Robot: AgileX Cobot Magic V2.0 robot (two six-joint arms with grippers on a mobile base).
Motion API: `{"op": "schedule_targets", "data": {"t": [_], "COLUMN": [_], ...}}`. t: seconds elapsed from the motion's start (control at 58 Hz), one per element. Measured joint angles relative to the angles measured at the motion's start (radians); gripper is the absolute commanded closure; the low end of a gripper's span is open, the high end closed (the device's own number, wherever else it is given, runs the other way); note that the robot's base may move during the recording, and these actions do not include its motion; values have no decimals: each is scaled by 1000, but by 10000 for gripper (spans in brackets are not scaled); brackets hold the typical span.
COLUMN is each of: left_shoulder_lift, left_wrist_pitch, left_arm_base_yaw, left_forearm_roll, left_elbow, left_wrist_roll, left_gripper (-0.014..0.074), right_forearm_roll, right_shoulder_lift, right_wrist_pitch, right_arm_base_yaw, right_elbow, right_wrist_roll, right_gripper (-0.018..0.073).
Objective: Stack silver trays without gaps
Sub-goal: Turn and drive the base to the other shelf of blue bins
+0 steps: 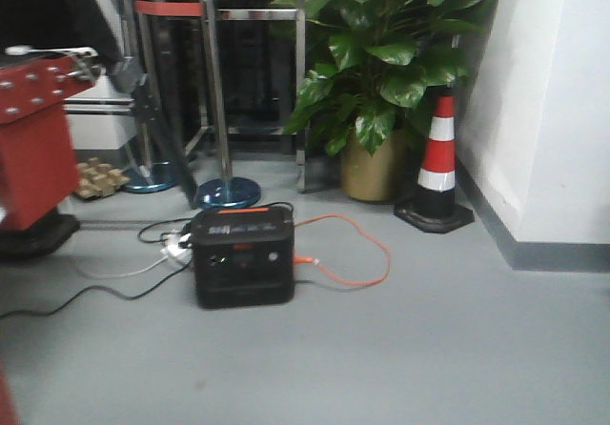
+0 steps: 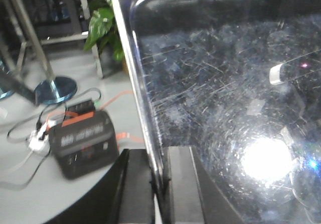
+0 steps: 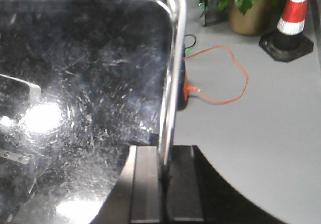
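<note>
A silver tray (image 2: 215,93) fills most of the left wrist view, its scratched shiny floor facing the camera and its left rim running down the frame. My left gripper (image 2: 159,184) is shut on that left rim, one black finger outside and one inside. The same silver tray (image 3: 85,83) fills the left of the right wrist view. My right gripper (image 3: 165,179) is shut on its right rim. The tray hangs above the grey floor between both grippers. No tray or gripper shows in the front view.
On the floor below stand a black power station (image 1: 242,256) with an orange cable (image 1: 357,253), a potted plant (image 1: 381,82), a traffic cone (image 1: 437,163), steel stanchion posts (image 1: 215,101) and a red machine (image 1: 33,149) at the left. A white wall (image 1: 548,101) closes the right side.
</note>
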Motion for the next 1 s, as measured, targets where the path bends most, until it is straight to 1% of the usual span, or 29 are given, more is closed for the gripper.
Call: {"op": "schedule_targets", "data": {"t": [1.0], "left_shoulder_lift": [0], "left_wrist_pitch": [2], "left_arm_base_yaw": [0], "left_forearm_roll": [4], "left_elbow": [0], "left_wrist_roll": [0], "left_gripper": [603], "right_forearm_roll": [4], "right_shoulder_lift": [0], "right_wrist_pitch": [-9], "right_arm_base_yaw": [0], "right_elbow": [0], "right_wrist_roll": [-5], "right_gripper": [637]}}
